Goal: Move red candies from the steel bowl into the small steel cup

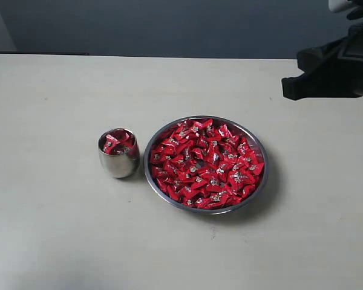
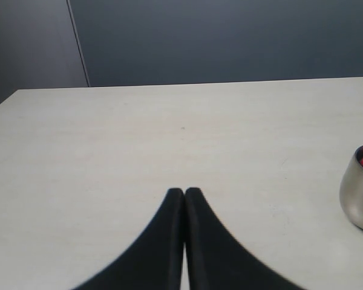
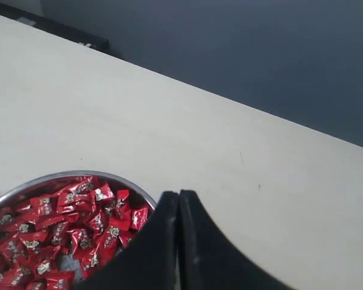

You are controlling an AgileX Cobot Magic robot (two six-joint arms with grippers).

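Note:
A wide steel bowl [image 1: 260, 184] sits mid-table, heaped with red candies [image 1: 207, 163]. Just left of it stands the small steel cup [image 1: 118, 161], holding a few red candies [image 1: 117, 142]. My right gripper [image 3: 179, 194] is shut with nothing between its fingers, raised beyond the bowl's far right side; its wrist view shows the bowl's rim [image 3: 78, 174] and candies [image 3: 60, 232] below. The right arm [image 1: 330, 66] shows at the exterior view's upper right. My left gripper [image 2: 184, 191] is shut and empty over bare table, with the cup [image 2: 358, 196] off to one side. It lies outside the exterior view.
The pale table [image 1: 60, 229] runs back to a dark wall [image 1: 169, 27]. A dark strip [image 3: 60, 27] lies along the table's far edge in the right wrist view.

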